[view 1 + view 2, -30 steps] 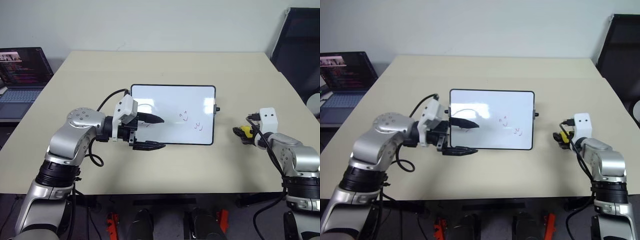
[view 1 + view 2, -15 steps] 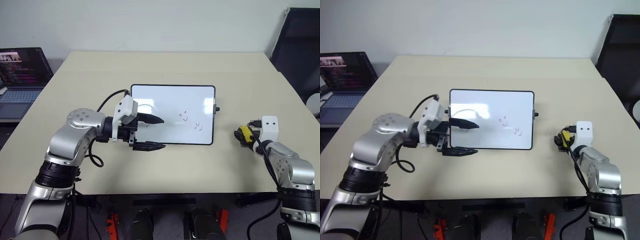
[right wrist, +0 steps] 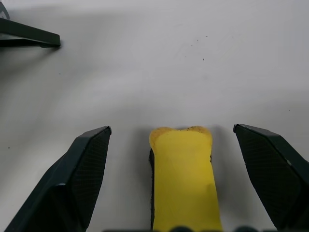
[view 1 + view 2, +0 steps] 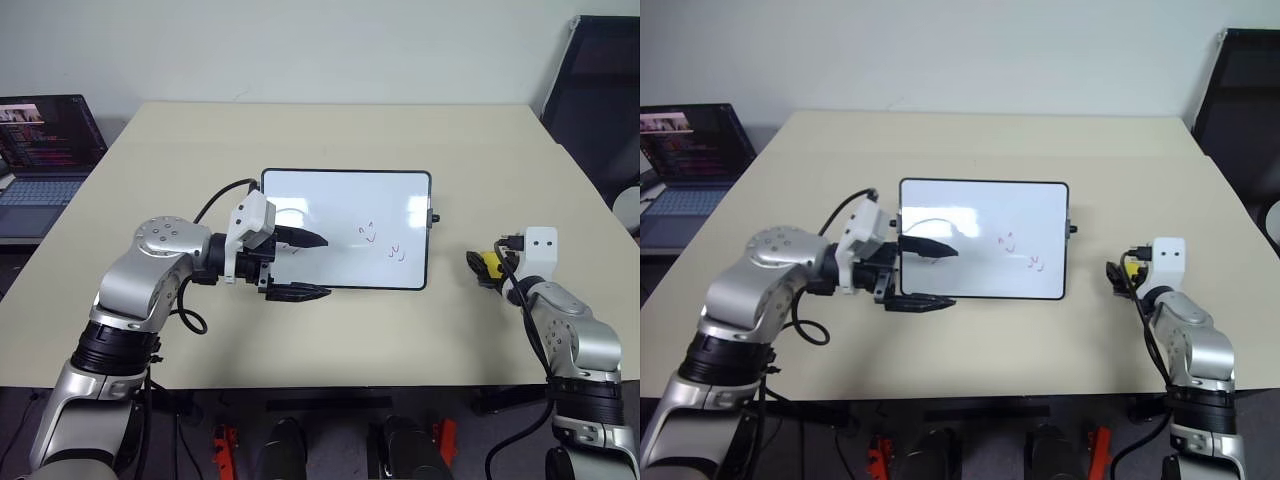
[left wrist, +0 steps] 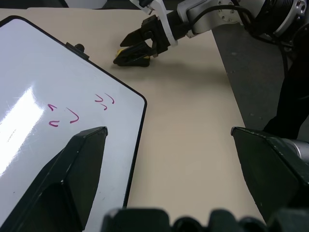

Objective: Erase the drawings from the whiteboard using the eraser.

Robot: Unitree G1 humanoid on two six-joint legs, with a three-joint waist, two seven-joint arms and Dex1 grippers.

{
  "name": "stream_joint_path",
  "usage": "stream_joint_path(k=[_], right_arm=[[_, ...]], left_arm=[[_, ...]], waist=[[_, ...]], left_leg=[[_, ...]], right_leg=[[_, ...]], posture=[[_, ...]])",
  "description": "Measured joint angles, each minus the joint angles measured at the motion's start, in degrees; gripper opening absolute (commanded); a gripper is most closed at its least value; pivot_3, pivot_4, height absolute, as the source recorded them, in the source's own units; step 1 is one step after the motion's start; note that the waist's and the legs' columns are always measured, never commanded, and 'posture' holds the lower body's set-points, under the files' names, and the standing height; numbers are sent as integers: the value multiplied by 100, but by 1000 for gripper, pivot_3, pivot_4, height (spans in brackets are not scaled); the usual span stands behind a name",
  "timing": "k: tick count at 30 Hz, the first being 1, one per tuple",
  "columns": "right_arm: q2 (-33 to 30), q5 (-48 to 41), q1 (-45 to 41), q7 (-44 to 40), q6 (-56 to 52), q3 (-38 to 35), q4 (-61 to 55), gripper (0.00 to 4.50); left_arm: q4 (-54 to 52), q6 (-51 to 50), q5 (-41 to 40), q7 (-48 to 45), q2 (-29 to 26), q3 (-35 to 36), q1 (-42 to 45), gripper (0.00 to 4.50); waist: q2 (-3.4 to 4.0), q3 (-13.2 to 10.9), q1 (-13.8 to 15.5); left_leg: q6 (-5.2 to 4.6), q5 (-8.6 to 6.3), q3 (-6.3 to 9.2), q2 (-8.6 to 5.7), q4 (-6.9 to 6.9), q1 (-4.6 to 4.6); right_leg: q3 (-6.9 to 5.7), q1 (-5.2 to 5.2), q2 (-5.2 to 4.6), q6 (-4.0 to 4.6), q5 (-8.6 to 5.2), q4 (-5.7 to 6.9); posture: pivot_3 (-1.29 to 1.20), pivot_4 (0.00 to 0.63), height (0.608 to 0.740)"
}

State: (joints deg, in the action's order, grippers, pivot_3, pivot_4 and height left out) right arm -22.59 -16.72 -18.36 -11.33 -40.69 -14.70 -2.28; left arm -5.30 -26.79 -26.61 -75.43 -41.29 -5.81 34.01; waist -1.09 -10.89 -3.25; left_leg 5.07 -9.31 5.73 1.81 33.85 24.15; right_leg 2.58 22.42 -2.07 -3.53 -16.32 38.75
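Note:
The whiteboard (image 4: 345, 215) lies flat at the table's middle, with small pink drawings (image 4: 371, 234) toward its right side, seen closer in the left wrist view as drawings (image 5: 72, 116). My left gripper (image 4: 326, 266) is open at the board's near left corner, one finger over the white surface and the other over the table in front of the frame. The yellow eraser (image 3: 182, 179) lies on the table to the right of the board. My right gripper (image 4: 478, 268) is open around the eraser, with a gap on each side between its fingers (image 3: 82, 179) and the block.
An open laptop (image 4: 45, 140) sits on a lower surface off the table's left edge. A dark chair (image 4: 600, 90) stands at the back right. The beige table (image 4: 330, 130) is bare behind the board.
My right arm has shifted its elbow and turned the wrist a little, while its gripper stays open around the eraser. The left arm and the board have not moved.

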Motion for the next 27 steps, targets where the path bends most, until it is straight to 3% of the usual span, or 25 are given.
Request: stream_joint_path(k=[8,16,27], right_arm=[[-290,33,-209,65,-777,79,-12,4226],[-982,-173,-1147,-525,-2028,205,322,4226],[-1249,-132,-1604,-986,-2343,577,1274,4226]], left_arm=[[1,37,20,31,5,-1,0,4500],[-3,105,34,121,14,-4,-91,4500],[-144,106,33,282,19,-5,-268,4500]], waist=[[0,0,-2],[3,-2,0],[3,-2,-2]], left_leg=[[0,0,-1,0,0,-2],[0,0,0,0,0,-1],[0,0,-1,0,0,0]], right_leg=[[1,0,0,0,0,3],[-1,0,0,2,-1,1],[0,0,0,0,0,-1]], posture=[[0,150,740],[0,150,740],[0,150,740]])
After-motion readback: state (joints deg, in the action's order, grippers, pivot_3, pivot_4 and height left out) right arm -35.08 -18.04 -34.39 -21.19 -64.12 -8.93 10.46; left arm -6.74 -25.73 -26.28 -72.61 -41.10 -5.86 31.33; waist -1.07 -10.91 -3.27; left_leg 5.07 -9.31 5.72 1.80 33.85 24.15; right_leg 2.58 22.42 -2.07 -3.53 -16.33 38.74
